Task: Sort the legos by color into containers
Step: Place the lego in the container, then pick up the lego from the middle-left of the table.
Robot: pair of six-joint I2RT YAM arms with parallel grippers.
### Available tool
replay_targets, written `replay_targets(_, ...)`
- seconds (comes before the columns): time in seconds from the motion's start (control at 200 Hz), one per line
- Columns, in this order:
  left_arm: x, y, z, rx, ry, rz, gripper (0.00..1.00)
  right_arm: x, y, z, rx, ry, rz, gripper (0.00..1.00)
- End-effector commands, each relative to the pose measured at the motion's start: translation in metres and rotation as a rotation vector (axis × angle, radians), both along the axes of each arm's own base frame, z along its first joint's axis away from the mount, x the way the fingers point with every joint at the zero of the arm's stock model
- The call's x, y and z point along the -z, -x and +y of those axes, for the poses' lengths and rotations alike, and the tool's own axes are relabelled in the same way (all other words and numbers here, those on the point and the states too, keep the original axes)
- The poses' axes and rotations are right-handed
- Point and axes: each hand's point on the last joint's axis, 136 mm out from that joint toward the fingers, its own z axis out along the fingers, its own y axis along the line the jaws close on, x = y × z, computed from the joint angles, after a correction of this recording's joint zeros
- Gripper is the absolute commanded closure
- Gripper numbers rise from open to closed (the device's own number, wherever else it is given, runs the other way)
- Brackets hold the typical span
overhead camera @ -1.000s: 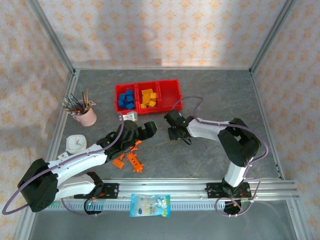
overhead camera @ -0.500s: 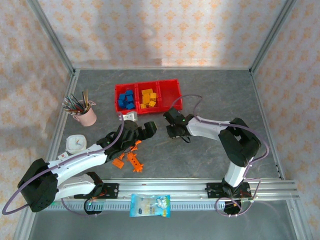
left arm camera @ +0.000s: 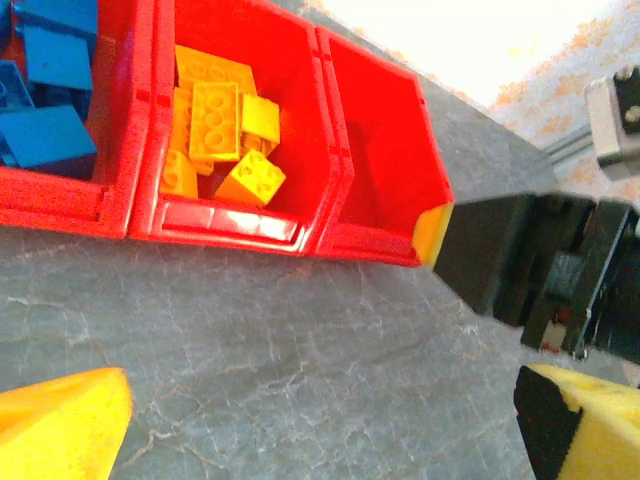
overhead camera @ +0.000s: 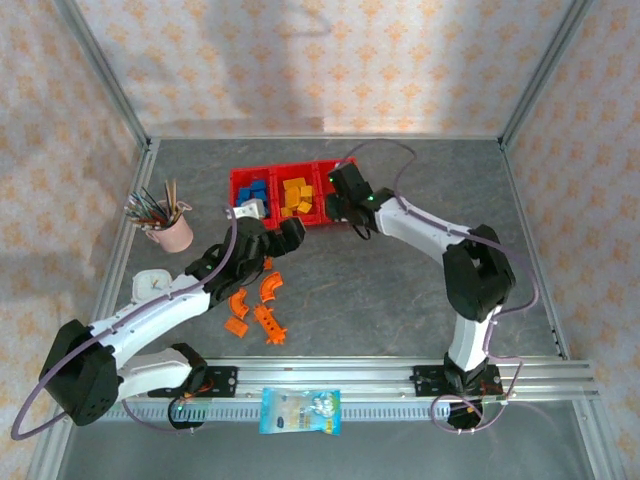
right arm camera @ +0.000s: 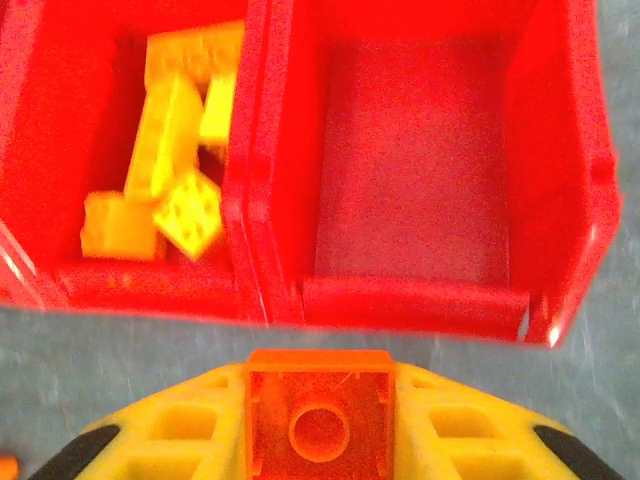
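Jaws on our right arm (overhead camera: 420,222) are pinched tight on an orange brick (right arm camera: 320,415), its round hollow facing the wrist camera and the yellow fingers (right arm camera: 180,440) hugging it on either side. And look where it's aimed: the empty right-hand bin (right arm camera: 415,300) lies dead ahead, its front wall just beyond the brick. The yellow bricks (right arm camera: 165,160) sit one compartment to the left. From above, that wrist hangs at the near edge of the red bin row (overhead camera: 236,195), with the blue bricks (overhead camera: 258,188) in the far-left compartment. By our reckoning the brick has to go forward over that lip before release; let go short and it lands on the grey surface (overhead camera: 400,300). Over on the other side, the left jaws gape wide with nothing between them, close to the bins' front. The left arm (overhead camera: 160,310) is the nearer one to the loose orange pieces (overhead camera: 268,290) lying beside it.
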Motion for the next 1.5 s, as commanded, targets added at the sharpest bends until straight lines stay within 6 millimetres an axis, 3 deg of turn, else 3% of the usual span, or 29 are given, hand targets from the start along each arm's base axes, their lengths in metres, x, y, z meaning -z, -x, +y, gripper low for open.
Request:
replay_targets(0.0, -0.007, -0.01, 0.004, 0.005, -0.025, -0.004, 0.01, 0.001, -0.037, -0.012, 0.067, 0.014, -0.039, 0.69)
replay_targets(0.17, -0.009, -0.021, 0.01, -0.011, -0.021, -0.005, 0.01, 0.012, -0.077, -0.011, 0.083, -0.004, -0.038, 0.68)
replay_targets(0.31, -0.011, -0.027, 0.012, -0.017, -0.024, -0.01, 0.01, 0.014, -0.101, -0.012, 0.102, 0.016, -0.058, 0.58)
replay_targets(0.551, -0.018, -0.032, 0.011, -0.013, -0.022, -0.016, 0.01, -0.007, -0.102, -0.011, 0.084, 0.017, -0.09, 0.5)
replay_targets(0.751, -0.026, -0.024, 0.014, -0.014, -0.004, -0.031, 0.01, -0.018, -0.074, -0.009, 0.043, -0.027, -0.078, 0.48)
replay_targets(1.136, -0.016, 0.012, 0.042, -0.061, -0.021, 0.006, 0.01, -0.028, 0.01, 0.012, -0.045, -0.051, -0.07, 0.41)
replay_targets(1.336, -0.004, 0.034, 0.06, -0.111, -0.026, 0.041, 0.01, -0.013, 0.052, 0.049, -0.175, -0.057, -0.052, 0.37)
replay_targets(1.497, 0.0, 0.05, 0.075, -0.153, -0.03, 0.068, 0.01, 0.002, 0.075, 0.082, -0.282, -0.029, -0.036, 0.33)
